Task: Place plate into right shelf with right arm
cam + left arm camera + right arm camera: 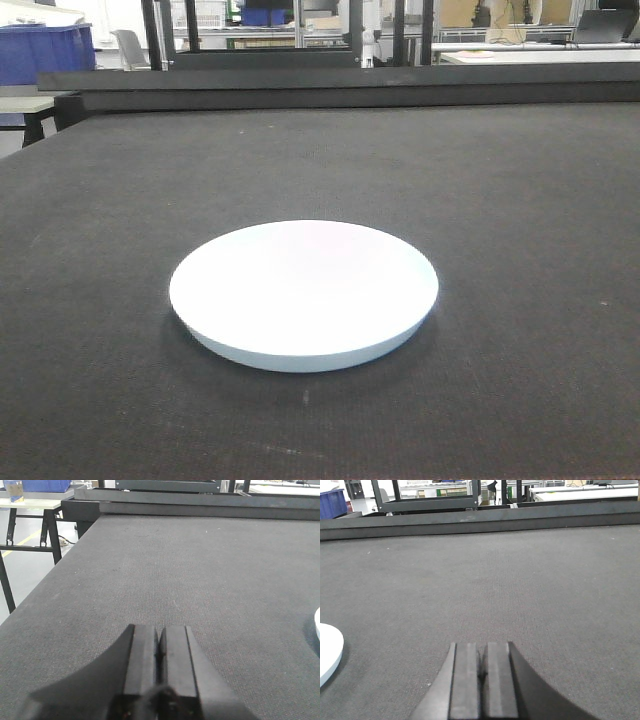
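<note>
A plain white, round, shallow plate [303, 295] lies flat, rim up, on a dark grey, coarse-textured worktop [520, 180]. In the front view it sits alone near the middle of the surface, closer to the near edge than the far one, casting a soft shadow beneath its rim. No arm shows in this view.

The right wrist view looks out along the worktop. The right pincer [481, 650] is at the bottom centre, its two flat black fingers pressed together with only a thin seam between them and nothing held. A curved sliver of the plate [327, 652] shows at the left edge of this view, off to the pincer's left and roughly level with its tips, clearly apart from it and not touching.

The left wrist view is similar. The left pincer [159, 635] is also narrow, fingers closed against each other and empty. A small slice of the plate's rim [317, 622] peeks in at the right edge, off to that pincer's right and apart from it.

A dark raised rail [350, 85] runs along the worktop's far edge. Beyond it, a blue bin [45, 50] stands at the upper left of a cluttered, blurred room. A light-topped side table [30, 502] with black legs stands past the worktop's left edge.
</note>
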Available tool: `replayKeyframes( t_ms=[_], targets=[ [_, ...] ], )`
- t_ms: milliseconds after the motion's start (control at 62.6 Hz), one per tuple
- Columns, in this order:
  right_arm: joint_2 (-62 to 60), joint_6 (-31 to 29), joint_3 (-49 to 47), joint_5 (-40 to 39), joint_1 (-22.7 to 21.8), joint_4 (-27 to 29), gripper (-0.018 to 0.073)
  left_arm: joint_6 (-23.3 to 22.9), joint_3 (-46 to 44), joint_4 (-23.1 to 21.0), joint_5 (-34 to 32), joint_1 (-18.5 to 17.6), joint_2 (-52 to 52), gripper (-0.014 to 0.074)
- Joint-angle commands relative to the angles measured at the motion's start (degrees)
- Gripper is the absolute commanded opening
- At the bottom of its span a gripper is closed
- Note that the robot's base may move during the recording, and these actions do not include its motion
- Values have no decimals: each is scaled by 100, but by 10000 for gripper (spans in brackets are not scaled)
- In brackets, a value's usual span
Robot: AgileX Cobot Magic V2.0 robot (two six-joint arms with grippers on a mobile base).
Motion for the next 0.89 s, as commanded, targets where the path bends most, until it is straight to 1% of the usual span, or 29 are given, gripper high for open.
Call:
replayKeyframes(
  t_ms=[0, 80, 192, 352, 415, 463, 527, 607, 655, 735, 799, 847, 879],
  targets=[
    [-79, -41, -53, -542, -23, -7, 57, -19, 46, -23, -490, -30, -29, -47],
    [-79, -41, -53, -565, -23, -7, 57, -19, 46, -23, -490, -30, -29, -47],
    [-79, -41, -53, -854, -23, -7, 57, -19, 46, -23, -490, -30, -29, -47],
    [-79, 39, -96, -1624, -18, -7, 57, -19, 46, -23, -490, -30, -29, -47],
    [-70, 62, -345, -1509, -7, -7, 57, -19, 46, -23, -490, -30, -29, -47],
    [-53, 62, -637, -1233, -1, -7, 57, -19, 46, -23, -490, -30, -29, -47],
    [34, 62, -1180, -504, -1, -7, 57, -19, 46, -23, -490, -30, -29, -47],
    [264, 62, -1920, 514, -1, -7, 57, -19, 46, -23, -490, -30, -29, -47],
    [552, 62, -2579, 1346, -1, 36, 57, -19, 46, -23, -490, -30, -29, -47],
    [959, 44, -3354, 2251, -1, 173, 57, -19, 46, -23, -490, -30, -29, -47],
    [1412, -154, -3967, 2827, -1, 348, 57, -19, 46, -23, -490, -30, -29, -47],
    [1815, -441, -4394, 3252, -1, 549, 57, -19, 46, -23, -490, -30, -29, -47],
    [2128, -691, -4679, 3492, -1, 792, 58, -19, 46, -23, -490, -30, -29, -47]
  ],
)
